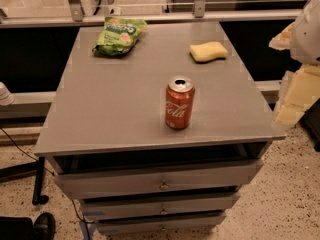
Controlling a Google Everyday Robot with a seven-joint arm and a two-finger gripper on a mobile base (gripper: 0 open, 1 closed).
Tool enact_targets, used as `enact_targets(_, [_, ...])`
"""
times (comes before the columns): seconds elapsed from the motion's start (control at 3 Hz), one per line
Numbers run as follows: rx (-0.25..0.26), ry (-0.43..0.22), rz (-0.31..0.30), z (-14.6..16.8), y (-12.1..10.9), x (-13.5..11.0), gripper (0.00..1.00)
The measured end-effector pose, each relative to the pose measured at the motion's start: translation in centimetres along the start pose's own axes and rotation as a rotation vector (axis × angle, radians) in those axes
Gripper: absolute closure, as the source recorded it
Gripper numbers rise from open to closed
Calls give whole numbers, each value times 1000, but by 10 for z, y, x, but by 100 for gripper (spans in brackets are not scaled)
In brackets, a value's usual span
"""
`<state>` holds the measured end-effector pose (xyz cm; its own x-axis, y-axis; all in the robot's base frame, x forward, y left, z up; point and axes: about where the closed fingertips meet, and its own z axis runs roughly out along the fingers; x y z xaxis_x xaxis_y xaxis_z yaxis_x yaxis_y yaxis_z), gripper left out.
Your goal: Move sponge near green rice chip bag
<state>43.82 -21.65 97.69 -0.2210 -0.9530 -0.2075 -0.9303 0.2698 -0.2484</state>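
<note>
Pale yellow and soft, the sponge (208, 51) lies flat at the far right of the table (110, 114), close to the back edge. The bag (119, 35) sits crumpled at the far left along that same back edge, well apart from it, so I judge the task not yet begun.

Lying flat with its long side running across, the sponge offers its narrow width to a grasp from above. Its softness should forgive a loose pinch.

The gripper (292, 96) hangs off the table's right side, beyond the edge and nearer the front than the sponge. It touches nothing that I can see; it is wide open. I reckon it must come in over the right edge first.

Between sponge and bag the grey top is bare, so a straight carry leftward along the back should meet nothing. The can (179, 102) stands upright nearer the front, roughly mid-table and out of that line, though a low swing in from the right could clip it. The drawers (160, 181) below play no part.
</note>
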Motion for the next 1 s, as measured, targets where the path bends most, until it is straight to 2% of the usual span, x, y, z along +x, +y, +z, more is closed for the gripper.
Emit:
enact_targets(0.33, [0, 0, 0, 0, 0, 0, 0])
enact_targets(0.67, [27, -60, -11, 7, -24, -9, 0])
enact_targets(1.0, [76, -134, -12, 27, -71, -26, 0])
